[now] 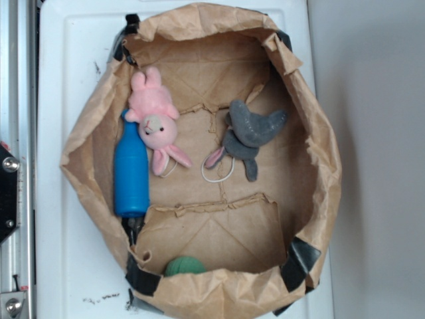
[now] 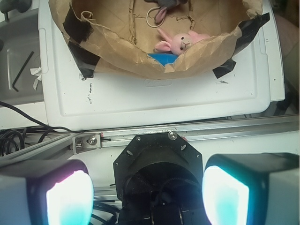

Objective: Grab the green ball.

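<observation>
The gripper [image 2: 147, 197] is seen only in the wrist view, at the bottom edge, with its two pads [image 2: 70, 199] spread wide apart and nothing held between them; it is released. It is held outside the paper bag [image 2: 117, 54], over a metal rail [image 2: 187, 133] that runs beside the white tray [image 2: 154, 101] on which the bag is spread. Ahead of the gripper, past the rail and the bare strip of tray, the crumpled near wall of the bag is met.

The green ball [image 1: 185, 266] is shown only in the exterior view, tucked into the bottom end of the bag, partly hidden behind the rolled paper rim and below a raised paper fold. From the wrist view the ball cannot be made out. It is well apart from the gripper.

Just over the bag wall in front of the gripper, a pink rabbit [image 2: 180, 42] is seen, with a blue bottle [image 2: 163, 59] lying beside it against the wall. Farther ahead, a grey plush toy [image 1: 249, 133] with a white loop of cord is laid on the bag floor. Black tape [image 2: 77, 28] is stuck on the bag's corners.
</observation>
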`<state>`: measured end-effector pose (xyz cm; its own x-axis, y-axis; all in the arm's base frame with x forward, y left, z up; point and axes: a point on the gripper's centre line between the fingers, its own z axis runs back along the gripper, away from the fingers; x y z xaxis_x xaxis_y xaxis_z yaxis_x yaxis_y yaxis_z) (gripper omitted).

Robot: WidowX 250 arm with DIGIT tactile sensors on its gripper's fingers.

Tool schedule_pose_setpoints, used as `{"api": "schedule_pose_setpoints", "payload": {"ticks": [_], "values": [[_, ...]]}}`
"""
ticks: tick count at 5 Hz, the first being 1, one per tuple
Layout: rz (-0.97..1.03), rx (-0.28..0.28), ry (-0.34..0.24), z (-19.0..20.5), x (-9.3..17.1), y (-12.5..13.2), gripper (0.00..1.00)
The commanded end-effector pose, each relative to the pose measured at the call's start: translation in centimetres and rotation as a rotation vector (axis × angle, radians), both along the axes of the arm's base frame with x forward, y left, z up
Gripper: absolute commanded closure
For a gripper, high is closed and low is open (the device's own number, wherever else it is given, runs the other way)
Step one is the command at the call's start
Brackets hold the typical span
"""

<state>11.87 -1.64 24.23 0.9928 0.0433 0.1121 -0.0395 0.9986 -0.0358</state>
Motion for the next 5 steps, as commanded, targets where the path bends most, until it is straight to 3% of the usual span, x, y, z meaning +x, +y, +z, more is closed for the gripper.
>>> {"api": "schedule_pose_setpoints", "payload": {"ticks": [1, 2, 3, 5], "values": [[0.000, 0.000, 0.000, 0.0, 0.0, 0.0, 0.00], [0.062, 0.038, -0.009, 0.0, 2.9, 1.1, 0.00], [-0.003, 0.050, -0.010, 0.0, 1.3, 1.6, 0.00], [-0.003, 0.050, -0.010, 0.0, 1.3, 1.6, 0.00]]}}
